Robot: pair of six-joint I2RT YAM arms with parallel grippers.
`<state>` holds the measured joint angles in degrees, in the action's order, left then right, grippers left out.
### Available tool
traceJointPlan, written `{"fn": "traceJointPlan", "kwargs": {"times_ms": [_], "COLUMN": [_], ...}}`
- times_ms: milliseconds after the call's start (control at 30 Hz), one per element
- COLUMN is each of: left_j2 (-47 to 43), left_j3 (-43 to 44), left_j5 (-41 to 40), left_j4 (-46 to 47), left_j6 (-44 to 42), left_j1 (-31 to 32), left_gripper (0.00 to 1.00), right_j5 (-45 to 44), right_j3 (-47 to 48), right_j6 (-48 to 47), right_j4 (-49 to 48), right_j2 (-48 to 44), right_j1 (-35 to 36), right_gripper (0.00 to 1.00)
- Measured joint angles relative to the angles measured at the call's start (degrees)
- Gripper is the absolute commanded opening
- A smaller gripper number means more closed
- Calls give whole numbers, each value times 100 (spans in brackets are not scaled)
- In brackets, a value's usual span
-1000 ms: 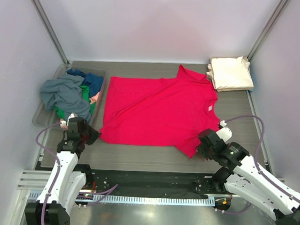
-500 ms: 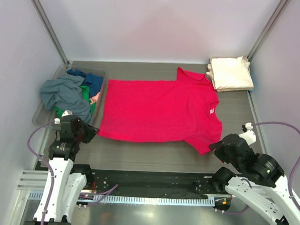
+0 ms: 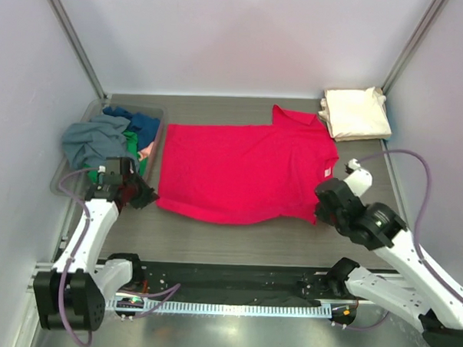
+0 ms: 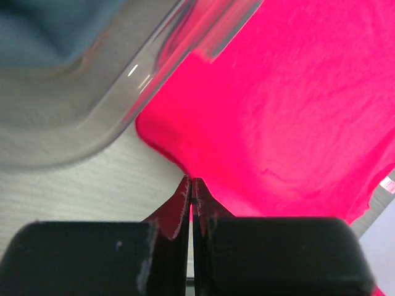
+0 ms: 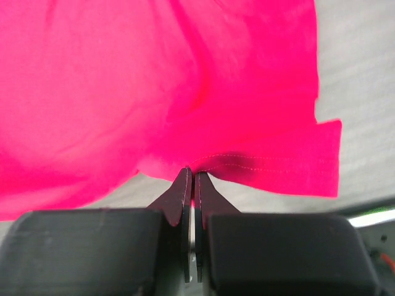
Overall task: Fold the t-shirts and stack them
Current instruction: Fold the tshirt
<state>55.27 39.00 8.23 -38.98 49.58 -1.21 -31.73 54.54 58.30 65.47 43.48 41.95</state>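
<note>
Left end effector (image 3: 142, 194), jaws closed to a thin line, pinches the near left corner of the red t-shirt (image 3: 243, 170). Right end effector (image 3: 323, 209), likewise closed, pinches a stitched hem at the shirt's near right corner. The shirt lies spread, mostly flat, mid-way across the grey wood-grain surface (image 3: 236, 237). Cream t-shirt (image 3: 357, 112), folded square, occupies the far right corner. Clear bin (image 3: 60, 183), at left, holds a heap of grey, blue and green shirts (image 3: 98, 143). Pale walls (image 3: 237, 35) enclose three sides, with metal posts (image 3: 72, 40) at the far corners.
</note>
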Motion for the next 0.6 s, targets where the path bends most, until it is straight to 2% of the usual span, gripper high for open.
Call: {"fn": "traceJointPlan", "kwargs": {"times_ms": [167, 467, 600], "left_j2": [920, 2702, 3298], "left_j3": [557, 1582, 1937], "left_j5": [-7, -4, -7], "left_j4": [341, 778, 872], "left_j6": [-251, -505, -555], "left_j1": [0, 0, 0], "left_gripper": [0, 0, 0], "right_j5": [-87, 1016, 1381], "right_j3": [247, 551, 859], "right_j6": [-927, -2844, -3351], "right_j4": [-756, -2210, -2573], "right_j2": [1023, 2398, 3077], "right_j1": [-170, -2240, -2579], "right_gripper": [1, 1, 1]}}
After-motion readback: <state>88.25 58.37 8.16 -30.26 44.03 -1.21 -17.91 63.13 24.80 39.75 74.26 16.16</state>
